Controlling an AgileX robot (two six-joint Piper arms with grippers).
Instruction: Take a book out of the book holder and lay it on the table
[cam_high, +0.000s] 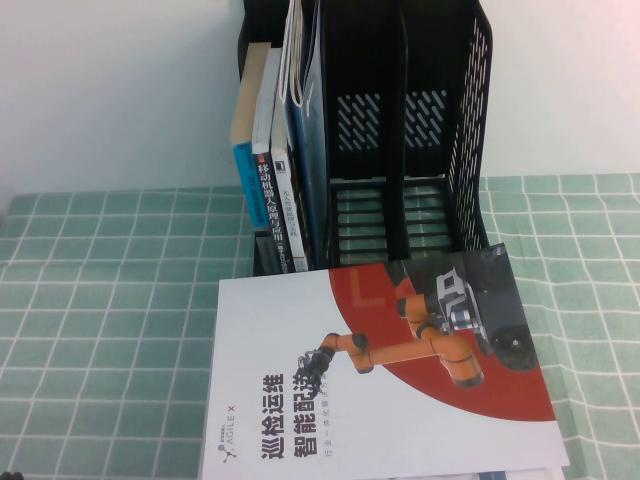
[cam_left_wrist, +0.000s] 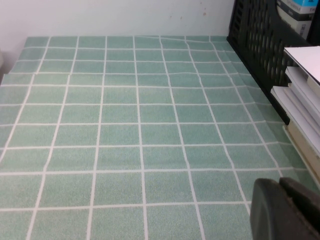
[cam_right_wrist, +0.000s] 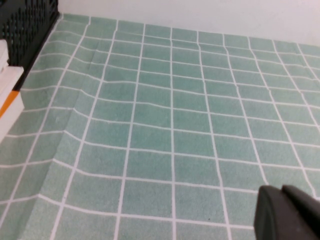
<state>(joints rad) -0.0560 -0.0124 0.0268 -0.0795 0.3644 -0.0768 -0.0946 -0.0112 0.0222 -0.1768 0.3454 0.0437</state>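
The book (cam_high: 380, 380), white with a red curve and an orange robot arm picture, lies flat and cover up on a stack of other books, just in front of the black book holder (cam_high: 440, 150). Its far edge reaches the holder's base. The holder's right slots stand empty. Neither gripper shows in the high view. In the left wrist view my left gripper (cam_left_wrist: 279, 184) hovers shut and empty over the green cloth (cam_left_wrist: 125, 125), beside the book's white page edges (cam_left_wrist: 300, 100). In the right wrist view my right gripper (cam_right_wrist: 281, 189) is shut and empty over the cloth on the book's other side.
Several other books (cam_high: 275, 170) stand upright in the holder's left slots. A white wall runs behind the table. The cloth has wrinkles (cam_right_wrist: 75, 110) near the holder (cam_right_wrist: 25, 25).
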